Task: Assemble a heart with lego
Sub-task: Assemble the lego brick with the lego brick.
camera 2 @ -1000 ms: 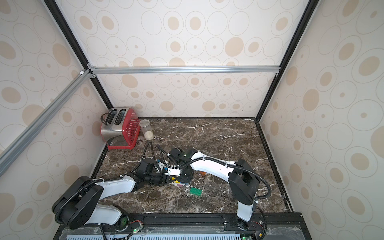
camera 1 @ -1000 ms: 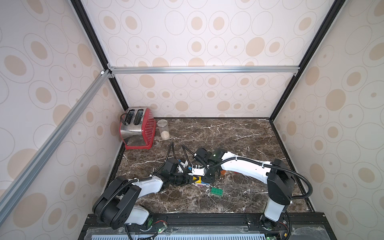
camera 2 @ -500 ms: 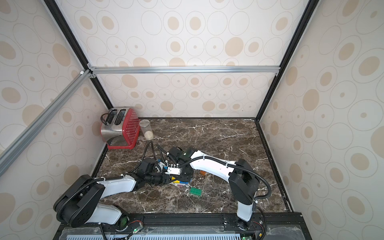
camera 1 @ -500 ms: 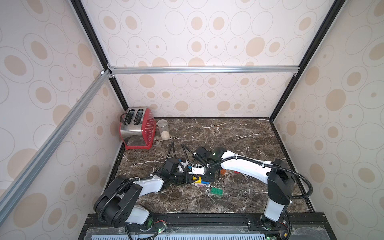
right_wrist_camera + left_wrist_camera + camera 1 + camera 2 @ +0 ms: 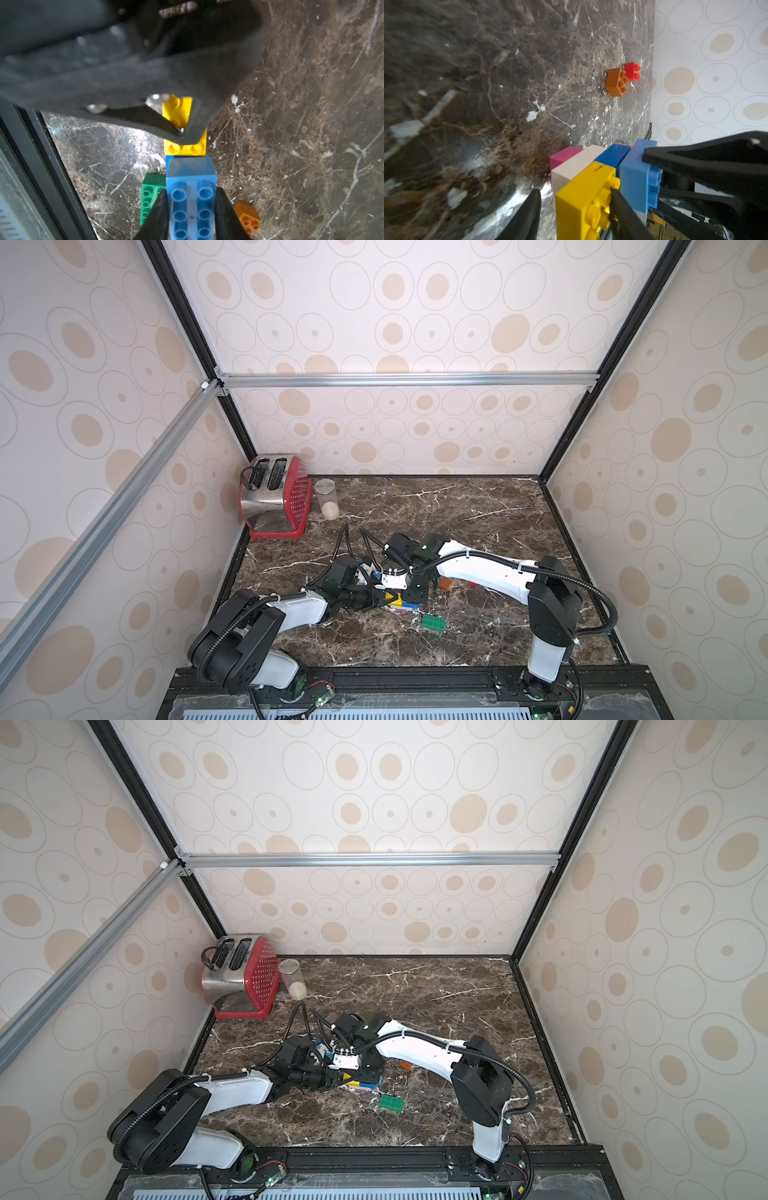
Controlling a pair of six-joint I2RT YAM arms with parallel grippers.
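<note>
The right gripper clamps the light blue brick. The left gripper is narrow around the yellow brick, but I cannot tell if it grips. Crooked pressing could split the half-built heart between them.

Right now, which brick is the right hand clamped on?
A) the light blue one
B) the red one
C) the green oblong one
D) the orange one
A: in the right wrist view the right hand grips the light blue brick from both sides, while the green brick and the orange brick lie outside its grip.
</note>
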